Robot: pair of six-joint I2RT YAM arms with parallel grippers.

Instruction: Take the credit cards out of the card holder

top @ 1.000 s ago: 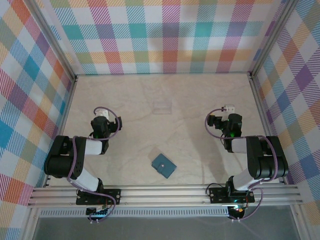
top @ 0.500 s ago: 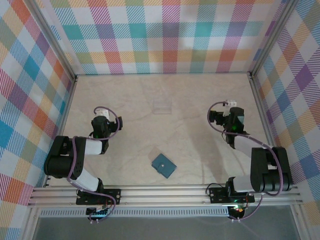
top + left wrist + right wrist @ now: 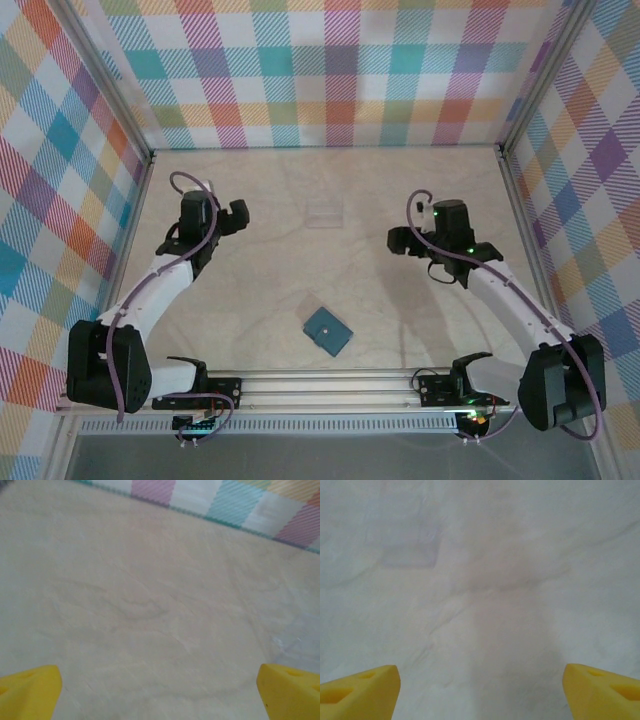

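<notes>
The card holder [image 3: 328,332] is a small teal wallet lying folded shut on the pale table, near the front edge between the two arm bases. The credit cards are hidden. My left gripper [image 3: 238,212] hangs over the table's left half, well behind and to the left of the holder. In the left wrist view its yellow fingertips [image 3: 30,692] stand far apart, open over bare table. My right gripper [image 3: 396,240] is behind and to the right of the holder. Its fingertips [image 3: 360,690] are also wide apart, open with nothing between them.
A faint clear plastic square [image 3: 323,213] lies at mid-table between the two grippers, and it shows faintly as the clear plastic square [image 3: 410,545] ahead of the right gripper. Plaid walls [image 3: 330,70] close in the back and both sides.
Both arms have stretched out from their folded poses. The left gripper rose and shifted slightly toward the back; the right gripper swung left toward mid-table. The card holder has not moved.
</notes>
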